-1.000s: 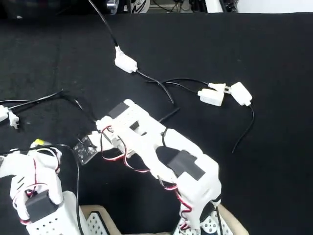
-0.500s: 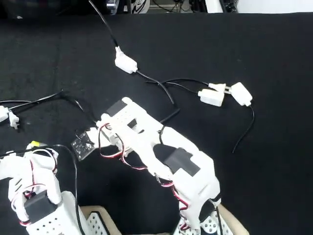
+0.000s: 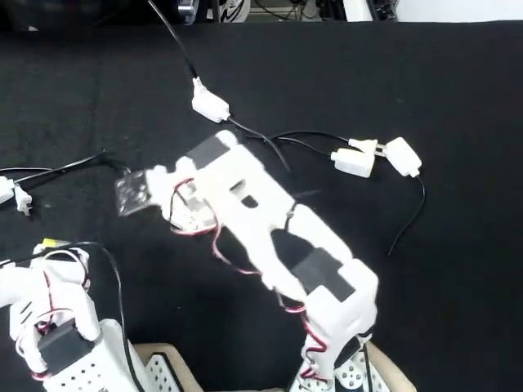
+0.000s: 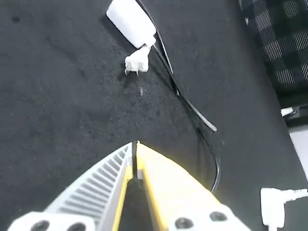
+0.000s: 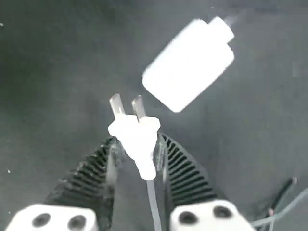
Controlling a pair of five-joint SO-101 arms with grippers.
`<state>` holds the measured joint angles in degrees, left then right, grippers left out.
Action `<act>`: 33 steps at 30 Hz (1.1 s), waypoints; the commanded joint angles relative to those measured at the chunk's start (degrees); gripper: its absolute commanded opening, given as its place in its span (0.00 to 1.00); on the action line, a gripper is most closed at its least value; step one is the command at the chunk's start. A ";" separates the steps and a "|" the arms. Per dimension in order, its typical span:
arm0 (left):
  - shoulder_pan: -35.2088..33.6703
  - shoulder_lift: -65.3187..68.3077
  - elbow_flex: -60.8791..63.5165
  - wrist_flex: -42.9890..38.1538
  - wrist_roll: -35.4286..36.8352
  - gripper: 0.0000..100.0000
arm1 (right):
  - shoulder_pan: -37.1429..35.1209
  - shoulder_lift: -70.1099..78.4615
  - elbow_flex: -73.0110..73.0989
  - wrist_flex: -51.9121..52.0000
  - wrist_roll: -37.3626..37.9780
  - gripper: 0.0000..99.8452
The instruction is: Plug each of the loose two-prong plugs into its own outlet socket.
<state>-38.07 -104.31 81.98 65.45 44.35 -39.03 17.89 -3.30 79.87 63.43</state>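
Note:
My right gripper (image 5: 136,142) is shut on a white two-prong plug (image 5: 134,134), its prongs pointing past a white outlet socket (image 5: 190,62) a short gap away. In the high view this gripper (image 3: 131,192) hangs over the table's left-middle, with a white socket (image 3: 210,104) farther back. My left gripper (image 4: 134,144) is shut on nothing, above the cloth. Beyond it lie a small loose plug (image 4: 136,62) and a white socket (image 4: 130,21), almost touching. In the high view the left arm (image 3: 45,314) sits at the near left corner.
At the right, another plug (image 3: 353,161) lies against a socket (image 3: 402,155), prongs showing between them. Black cords (image 3: 278,147) trail across the black cloth. A plug and socket (image 3: 15,194) lie at the left edge.
The right arm has swung its gripper, with the plug, away from the near edge toward the back left. The left arm has drawn back slightly toward the near left corner.

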 commanded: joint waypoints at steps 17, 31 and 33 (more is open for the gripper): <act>16.48 -0.26 8.57 -28.66 12.66 0.03 | -1.05 -14.99 -6.37 12.75 -12.22 0.01; 44.53 -0.26 3.47 -30.59 12.57 0.03 | -1.67 -31.60 7.16 8.70 -18.81 0.01; 45.05 -0.26 2.95 -30.59 12.48 0.03 | -1.05 -33.19 8.22 8.62 -18.81 0.01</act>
<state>4.04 -104.22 88.75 36.18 56.48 -40.97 -10.51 4.00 88.75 45.23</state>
